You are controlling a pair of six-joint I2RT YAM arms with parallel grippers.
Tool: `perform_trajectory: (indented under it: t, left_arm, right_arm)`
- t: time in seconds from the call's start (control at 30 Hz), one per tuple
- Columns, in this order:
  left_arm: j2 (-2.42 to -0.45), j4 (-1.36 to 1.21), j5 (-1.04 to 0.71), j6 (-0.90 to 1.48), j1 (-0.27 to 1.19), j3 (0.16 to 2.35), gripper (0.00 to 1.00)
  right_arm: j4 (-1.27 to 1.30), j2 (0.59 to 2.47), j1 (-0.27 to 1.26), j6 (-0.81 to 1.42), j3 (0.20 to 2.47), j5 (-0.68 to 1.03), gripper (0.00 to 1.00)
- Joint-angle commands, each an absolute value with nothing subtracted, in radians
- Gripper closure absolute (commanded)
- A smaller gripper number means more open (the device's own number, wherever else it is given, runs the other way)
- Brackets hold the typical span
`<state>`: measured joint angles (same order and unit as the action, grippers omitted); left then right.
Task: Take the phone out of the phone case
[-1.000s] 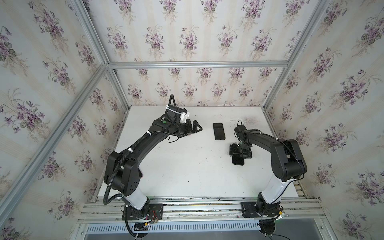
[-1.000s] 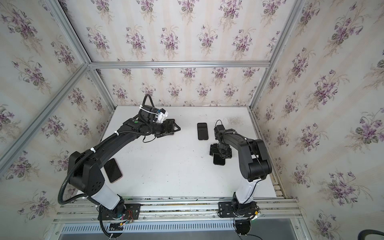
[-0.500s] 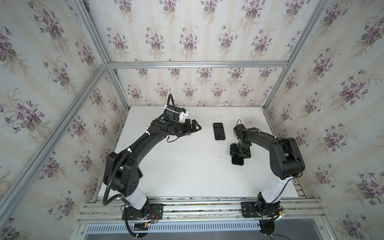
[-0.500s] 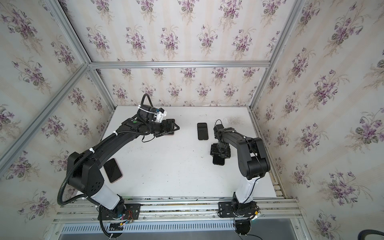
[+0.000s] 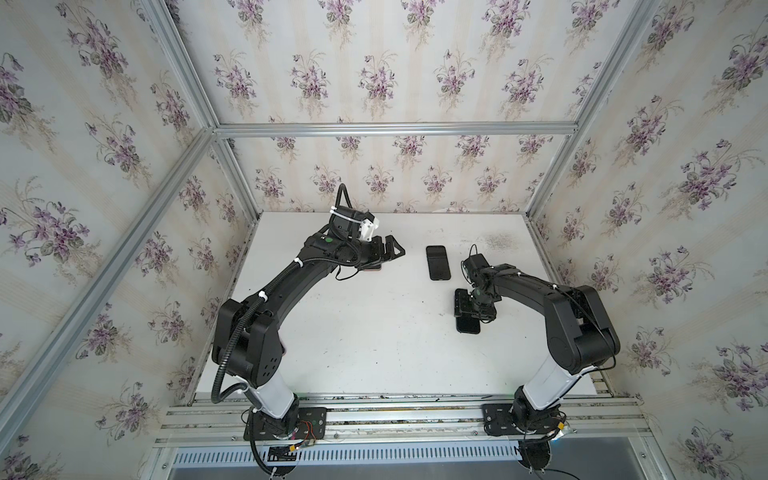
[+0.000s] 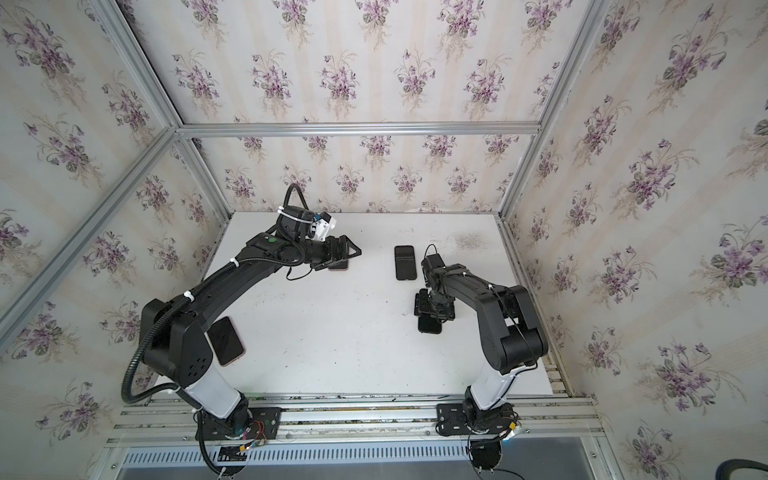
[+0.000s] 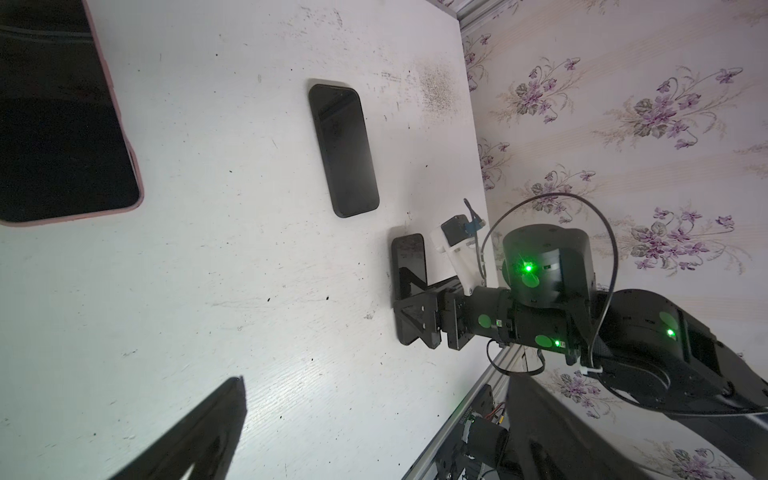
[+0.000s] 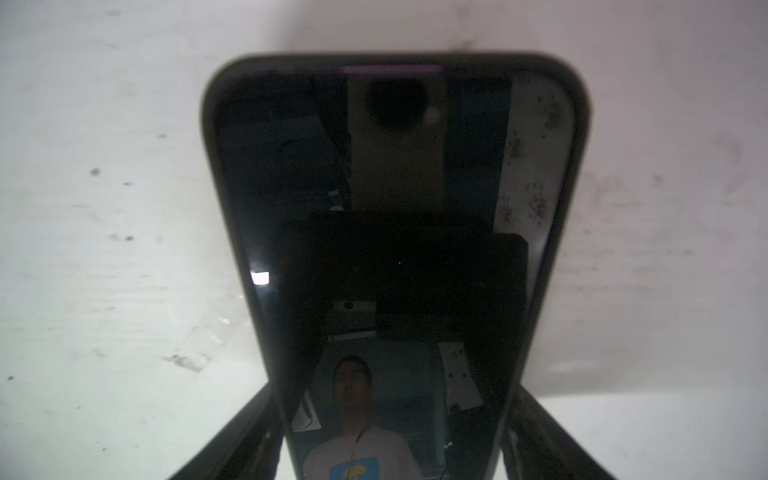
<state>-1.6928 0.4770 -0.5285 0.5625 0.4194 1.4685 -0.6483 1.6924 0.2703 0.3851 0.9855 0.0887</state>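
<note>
Gripping only is reached: the phone [image 8: 386, 249] is not yet taken out of the phone case [image 8: 207, 124].
It is laid flat on the worktop [image 5: 374, 332], clasped on both long sides by the right hand [image 5: 475, 309]; the left hand [image 5: 392, 249] is spread wide, well apart.

Middle and front of the tabletop [image 5: 374, 340] are wide open, loads of room to swing through. The back is busier: a flat black phone [image 5: 438, 262] lies mid-back, and to its left the left gripper [image 5: 392, 249] hangs spread over a pink-cased phone [image 6: 338, 266]. Toward the right edge, the right gripper [image 5: 473, 309] pinches a dark phone [image 5: 468, 325]. Another pink phone [image 6: 226, 340] lies by the left edge.
</note>
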Motion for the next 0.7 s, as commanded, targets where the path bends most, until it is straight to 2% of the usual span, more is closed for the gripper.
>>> perform_trajectory:
  t: [0.0, 0.3, 0.67]
  left_arm:
    - [-1.705, 0.448, -0.552, 0.569, 0.423, 1.485, 0.00]
    - [-1.751, 0.420, -0.589, 0.578, 0.446, 1.508, 0.00]
    - [-1.813, 0.399, -0.658, 0.569, 0.463, 1.538, 0.01]
  right_arm:
    - [-0.533, 1.660, 0.296, 0.376, 0.965, 0.145, 0.45]
    - [-0.335, 1.520, 0.384, 0.361, 0.889, 0.139, 0.47]
    - [-0.209, 1.447, 0.493, 0.303, 0.923, 0.121, 0.50]
